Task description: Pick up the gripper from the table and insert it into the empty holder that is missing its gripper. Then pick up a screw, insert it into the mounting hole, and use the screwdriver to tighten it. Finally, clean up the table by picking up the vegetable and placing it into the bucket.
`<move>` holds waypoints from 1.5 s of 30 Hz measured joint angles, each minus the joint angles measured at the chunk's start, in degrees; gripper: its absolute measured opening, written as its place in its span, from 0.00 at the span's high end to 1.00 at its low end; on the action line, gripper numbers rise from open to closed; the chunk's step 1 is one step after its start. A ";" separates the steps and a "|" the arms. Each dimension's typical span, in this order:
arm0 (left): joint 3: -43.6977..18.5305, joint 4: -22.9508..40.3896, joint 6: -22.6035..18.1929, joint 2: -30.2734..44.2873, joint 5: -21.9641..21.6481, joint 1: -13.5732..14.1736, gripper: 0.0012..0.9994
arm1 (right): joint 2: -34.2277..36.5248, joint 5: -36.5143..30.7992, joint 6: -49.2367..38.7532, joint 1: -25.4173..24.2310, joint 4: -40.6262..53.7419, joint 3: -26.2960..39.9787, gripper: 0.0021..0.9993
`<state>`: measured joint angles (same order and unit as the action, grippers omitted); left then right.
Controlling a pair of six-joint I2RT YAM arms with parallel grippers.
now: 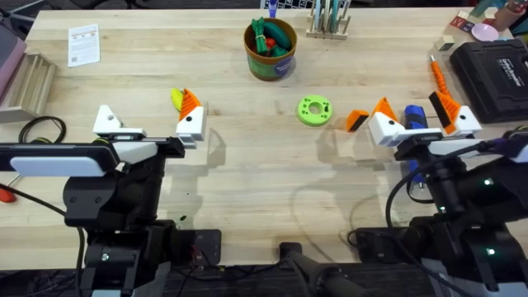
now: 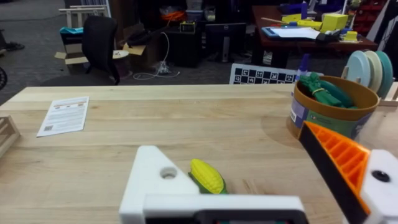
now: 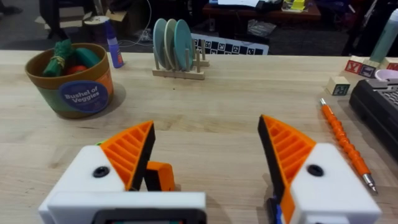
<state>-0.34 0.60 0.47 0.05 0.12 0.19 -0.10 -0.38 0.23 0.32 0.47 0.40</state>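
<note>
My left gripper (image 1: 149, 120) (image 2: 249, 168) is open; one finger is a bare white holder (image 1: 107, 122) (image 2: 152, 180) with a mounting hole, the other carries an orange tip. The yellow vegetable (image 1: 176, 97) (image 2: 206, 176) lies on the table (image 1: 247, 173) between these fingers, close to the tipped one. The loose orange gripper (image 1: 356, 120) (image 3: 160, 176) rests just left of my open right gripper (image 1: 417, 115) (image 3: 208, 155). The blue screwdriver (image 1: 414, 115) lies between the right fingers. The bucket (image 1: 270, 48) (image 2: 329, 106) (image 3: 71, 87) stands at the back centre, holding green and red toys. The screw is out of view.
A green disc (image 1: 314, 109) sits mid-table. A slim orange-handled tool (image 1: 437, 73) (image 3: 345, 143) and a black case (image 1: 495, 74) are at the right. A paper sheet (image 1: 83, 43) lies at the back left, and a plate rack (image 1: 330, 21) (image 3: 177, 56) stands to the right of the bucket.
</note>
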 joint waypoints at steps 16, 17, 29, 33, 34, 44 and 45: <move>-0.50 -2.28 0.02 0.00 -1.53 0.00 0.01 | 0.00 0.04 0.20 0.06 -4.06 0.14 0.01; -1.30 -2.05 0.02 0.00 -1.84 0.00 0.01 | 0.00 0.04 0.20 0.07 -4.15 0.75 0.01; -34.85 26.87 0.26 17.36 -4.39 0.00 0.01 | 9.48 -0.44 0.20 0.22 12.19 30.32 0.01; -46.80 41.77 0.22 29.98 -4.46 0.00 0.01 | 20.24 -0.65 0.15 0.22 27.53 42.73 0.01; -49.12 44.61 0.26 32.70 -4.46 0.00 0.01 | 22.92 -0.68 0.09 0.22 30.36 45.17 0.01; -64.73 61.92 0.22 55.13 -4.46 0.00 0.01 | 48.03 -0.87 -0.70 0.22 53.65 65.35 0.01; -65.20 62.57 0.22 56.53 -4.46 0.00 0.01 | 49.78 -0.87 -0.71 0.22 55.12 66.30 0.01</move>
<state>-65.54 63.17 0.69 56.58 -4.34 0.19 49.68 -1.26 -0.48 0.54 55.59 66.70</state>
